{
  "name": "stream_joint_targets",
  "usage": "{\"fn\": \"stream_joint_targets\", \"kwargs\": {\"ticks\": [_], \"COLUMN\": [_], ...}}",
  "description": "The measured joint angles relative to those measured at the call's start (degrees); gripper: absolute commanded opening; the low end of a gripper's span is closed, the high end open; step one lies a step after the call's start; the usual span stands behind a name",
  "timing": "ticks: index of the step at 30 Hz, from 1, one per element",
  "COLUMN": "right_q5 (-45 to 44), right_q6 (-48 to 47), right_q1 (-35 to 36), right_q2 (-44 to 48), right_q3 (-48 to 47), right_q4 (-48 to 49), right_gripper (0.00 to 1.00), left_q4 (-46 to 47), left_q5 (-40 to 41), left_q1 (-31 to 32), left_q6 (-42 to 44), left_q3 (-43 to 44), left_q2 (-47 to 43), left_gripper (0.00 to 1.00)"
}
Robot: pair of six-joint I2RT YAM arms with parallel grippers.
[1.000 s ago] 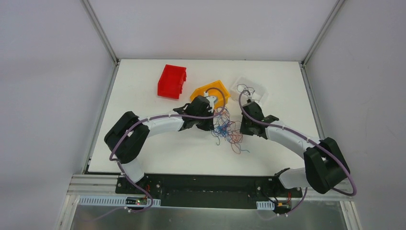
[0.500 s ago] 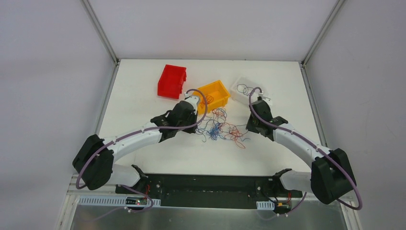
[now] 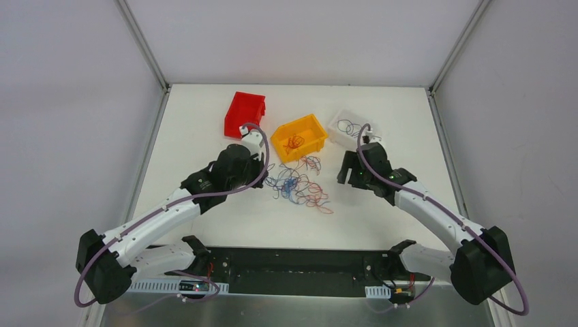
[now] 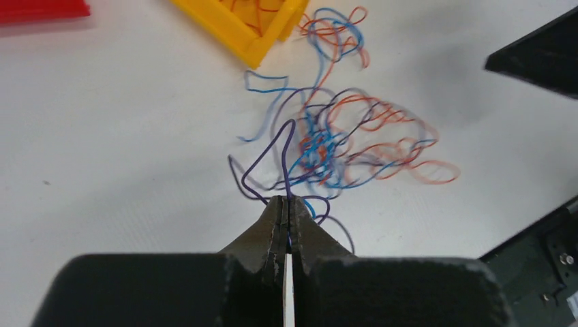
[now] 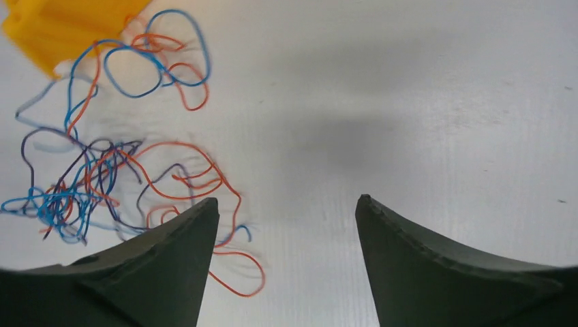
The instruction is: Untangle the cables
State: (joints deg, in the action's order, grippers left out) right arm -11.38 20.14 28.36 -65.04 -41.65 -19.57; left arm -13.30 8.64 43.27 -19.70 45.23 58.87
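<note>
Leftward-dragged cables (image 3: 298, 187) trail the left gripper (image 4: 286, 201) clamped on one purple strand; right gripper (image 5: 287, 199) gapes empty.

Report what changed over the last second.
The left gripper, shut on a dark purple wire, drew back leftward from the yellow bin, dragging the tangle left. The right gripper, shut at the tangle's right end, opened and lifted. The bins stayed put.

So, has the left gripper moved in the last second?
Yes. In the top view the left gripper, shut on a purple cable, has pulled left and up, away from its place in front of the yellow bin.
</note>
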Motion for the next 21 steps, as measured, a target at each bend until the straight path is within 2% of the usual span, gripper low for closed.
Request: {"fn": "stream_joint_targets", "kwargs": {"ticks": [4,7,13,17,21], "right_q5": [4.2,5.2,-2.9,-5.3,1.6], "right_q6": [-2.3,-2.4,-1.1,-0.3,2.3], "right_q1": [6.1,7.5,7.0,1.2,-10.2], "right_q2": [-1.9,-3.8,-4.3,-9.8,-17.0], "right_q3": [-2.6,-4.8,-7.9,-15.5,-20.5], "right_q4": [0.4,1.3,1.8,1.2,6.2], "right_gripper": [0.8,0.81,0.82,0.82,0.84], "left_q4": [0.0,-0.1,-0.1,-0.1,-0.2], "left_q5": [-7.7,-10.3,-10.9,-10.5,-10.6], "left_q1": [-0.2,-0.2,-0.2,-0.2,-0.2], "left_q6": [2.9,3.7,3.9,3.9,3.9], "left_q3": [1.5,1.8,1.8,1.8,1.8], "left_q2": [-0.4,-0.1,-0.8,-1.5,-1.5], "left_gripper": [0.0,0.0,0.0,0.0,0.0]}}
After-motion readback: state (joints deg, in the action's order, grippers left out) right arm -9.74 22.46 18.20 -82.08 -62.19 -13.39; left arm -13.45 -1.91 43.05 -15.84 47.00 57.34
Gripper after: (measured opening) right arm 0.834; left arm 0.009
